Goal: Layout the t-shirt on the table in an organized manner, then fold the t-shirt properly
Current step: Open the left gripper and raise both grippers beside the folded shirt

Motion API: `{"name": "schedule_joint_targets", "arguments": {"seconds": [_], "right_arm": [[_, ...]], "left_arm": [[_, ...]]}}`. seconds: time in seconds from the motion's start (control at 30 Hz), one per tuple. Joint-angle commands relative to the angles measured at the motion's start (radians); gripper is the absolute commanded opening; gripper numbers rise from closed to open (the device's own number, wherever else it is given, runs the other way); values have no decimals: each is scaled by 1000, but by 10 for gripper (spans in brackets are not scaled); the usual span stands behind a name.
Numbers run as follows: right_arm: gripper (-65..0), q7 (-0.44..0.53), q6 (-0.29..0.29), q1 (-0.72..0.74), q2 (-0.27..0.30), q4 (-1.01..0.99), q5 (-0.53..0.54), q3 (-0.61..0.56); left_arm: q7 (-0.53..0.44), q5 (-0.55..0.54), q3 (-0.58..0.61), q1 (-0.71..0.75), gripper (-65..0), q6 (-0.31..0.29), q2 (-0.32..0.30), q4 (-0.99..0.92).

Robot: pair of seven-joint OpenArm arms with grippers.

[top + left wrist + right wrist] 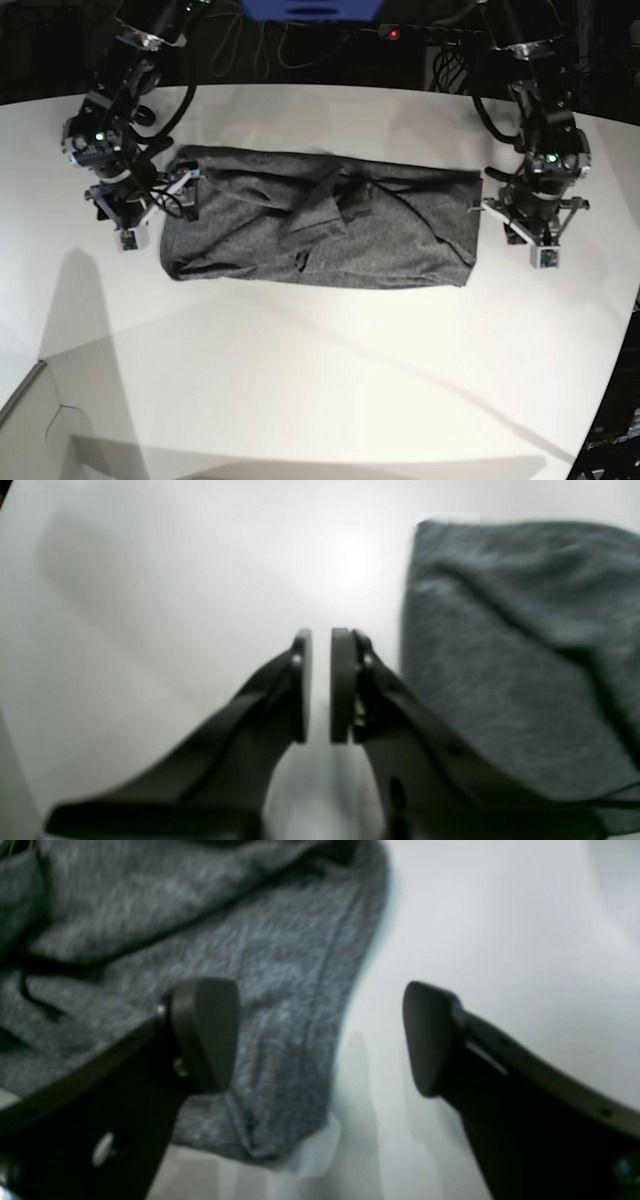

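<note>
T-shirt (320, 230) lies on the white desk (330, 380) as a long folded band, dark heather grey, running side to side across the middle of the base view. Several creases and a raised fold sit near its centre; the lower edge is fairly straight.

Right end effector (320, 1040): jaws spread wide, nothing between them. In the right wrist view one finger sits over the grey cloth and the other over bare desk, so the shirt's edge runs between the two pads. Whether the pad touches the cloth cannot be told. In the base view this end effector (135, 215) is at the shirt's end on that view's left, just beside the cloth.

Left end effector (320, 685): pads nearly together, a narrow slit of desk showing between them, no cloth in the gap. In the left wrist view the shirt (520, 655) lies just beside it, apart from the pads. In the base view this end effector (540, 235) stands just off the shirt's other end, over bare desk.
</note>
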Motion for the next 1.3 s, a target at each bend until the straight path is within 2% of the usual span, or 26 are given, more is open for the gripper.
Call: {"name": "schedule_joint_targets", "arguments": {"seconds": [0.0, 0.3, 0.53, 0.97, 1.07, 1.27], "right_arm": [[-130, 17, 7, 9, -4, 17, 17, -14], [-130, 23, 7, 21, -6, -79, 17, -14], [-130, 24, 7, 21, -2, -84, 17, -14], [-130, 18, 7, 39, 7, -109, 17, 22], [-130, 18, 7, 32, -18, -109, 18, 21], [-132, 17, 7, 30, -18, -109, 20, 21]], "left_arm": [[-23, -8, -3, -14, -586, 1, -6, 17], [-23, -5, -4, -5, -586, 1, -8, 19], [-24, -8, -6, -5, -586, 1, -43, 17], [-24, -8, -47, -6, -586, 1, -39, 17], [-24, -8, -45, -6, -586, 1, -36, 17], [-24, -8, -44, -6, -586, 1, -34, 17]]}}
